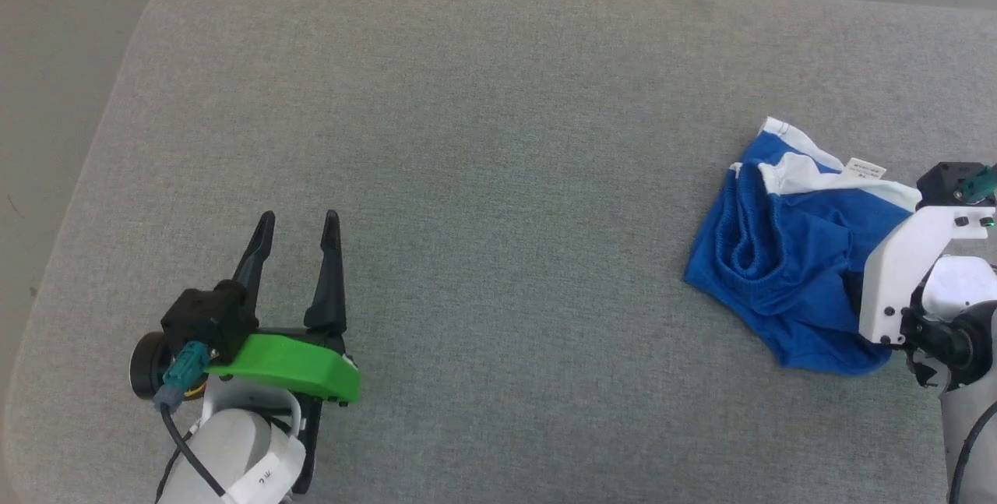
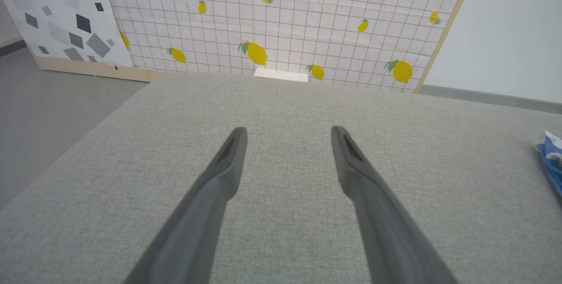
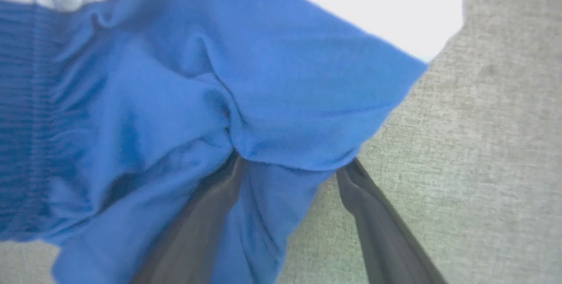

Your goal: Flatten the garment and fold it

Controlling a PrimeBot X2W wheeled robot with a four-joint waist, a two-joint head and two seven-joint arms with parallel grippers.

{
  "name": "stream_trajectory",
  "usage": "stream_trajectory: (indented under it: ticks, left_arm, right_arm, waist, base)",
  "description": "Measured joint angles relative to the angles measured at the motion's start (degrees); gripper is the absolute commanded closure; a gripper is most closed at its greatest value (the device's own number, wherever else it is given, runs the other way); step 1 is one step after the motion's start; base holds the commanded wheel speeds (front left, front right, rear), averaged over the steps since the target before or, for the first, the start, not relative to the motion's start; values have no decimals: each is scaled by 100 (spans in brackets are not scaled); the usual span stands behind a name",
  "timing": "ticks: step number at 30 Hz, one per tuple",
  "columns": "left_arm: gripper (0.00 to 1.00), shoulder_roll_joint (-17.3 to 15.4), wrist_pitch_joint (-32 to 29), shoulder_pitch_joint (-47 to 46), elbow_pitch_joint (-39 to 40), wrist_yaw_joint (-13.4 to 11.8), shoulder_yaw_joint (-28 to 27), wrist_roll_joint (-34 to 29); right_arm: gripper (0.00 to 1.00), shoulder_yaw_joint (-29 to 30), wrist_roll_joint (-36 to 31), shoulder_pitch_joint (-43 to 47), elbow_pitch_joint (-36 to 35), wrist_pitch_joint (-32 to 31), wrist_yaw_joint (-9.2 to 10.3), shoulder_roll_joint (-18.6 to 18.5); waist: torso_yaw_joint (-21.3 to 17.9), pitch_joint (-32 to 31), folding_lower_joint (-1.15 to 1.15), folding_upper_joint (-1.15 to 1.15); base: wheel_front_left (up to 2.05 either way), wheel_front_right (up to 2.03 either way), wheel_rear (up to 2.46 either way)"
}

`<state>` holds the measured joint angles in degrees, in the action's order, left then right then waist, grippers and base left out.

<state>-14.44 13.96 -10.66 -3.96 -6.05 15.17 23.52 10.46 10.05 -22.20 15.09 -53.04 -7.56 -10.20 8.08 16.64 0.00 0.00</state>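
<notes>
The left gripper (image 1: 299,217) hovers low over the near left part of the padded surface (image 1: 467,138), its two dark fingers pointing away from the robot and spread wide with nothing between them; a green cover (image 1: 292,364) sits on the wrist behind them. The left wrist view shows the same gripper (image 2: 288,130) splayed over bare grey weave. The right arm reaches in from the lower right, its white wrist bracket (image 1: 911,262) angled over the near right edge of the blue shorts (image 1: 787,255). From the wrist, the right gripper (image 3: 292,165) also stands wide apart: both fingertips slip under a fold of the blue cloth (image 3: 175,99), which drapes over and between them without being pinched. The shorts lie crumpled on the right side of the surface, well apart from the left gripper, with the gathered waistband bunched toward the left, white panels along the far edge and a small white label (image 1: 864,170) turned up. The surface is a grey fabric-covered pad with a rounded far left corner, standing on a grey floor (image 1: 62,37). Beyond its far edge lie a flat white object (image 2: 281,74), a lemon-print grid backdrop (image 2: 285,20), a panel of grey geometric shapes (image 2: 57,16) and a plain pale wall (image 2: 509,25).
</notes>
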Motion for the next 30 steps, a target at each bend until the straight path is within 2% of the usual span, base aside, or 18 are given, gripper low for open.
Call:
stream_trajectory:
  ticks: [1,2,11,17,23,30]
  left_arm:
    - [0,2,1,0,-19,1,0,0]
    - [0,2,2,-1,-33,1,-1,0]
    - [0,0,32,15,-163,53,25,1]
    - [0,-33,31,174,-152,49,19,16]
    - [0,-44,8,200,8,52,60,19]
    - [0,-259,-190,-135,546,53,62,-77]
  right_arm:
    - [79,-20,1,-1,24,31,0,-13]
    - [100,-41,2,-4,51,73,0,-23]
    - [100,-539,120,21,55,382,-1,-182]
    - [100,-1026,430,199,-270,246,-1,-461]
    - [100,-1318,628,267,-423,1,-1,-977]
    - [100,-1358,846,3,-463,-79,-1,-1886]
  waist:
    - [-2,-4,0,0]
    - [-7,-13,0,0]
    - [-111,-291,0,0]
    - [-417,-517,0,0]
    - [-912,-581,0,0]
    - [-1417,-199,0,0]
  base:
    - [0,0,0]
    - [0,0,0]
    - [0,0,0]
    - [0,0,0]
    - [0,0,0]
    - [0,0,0]
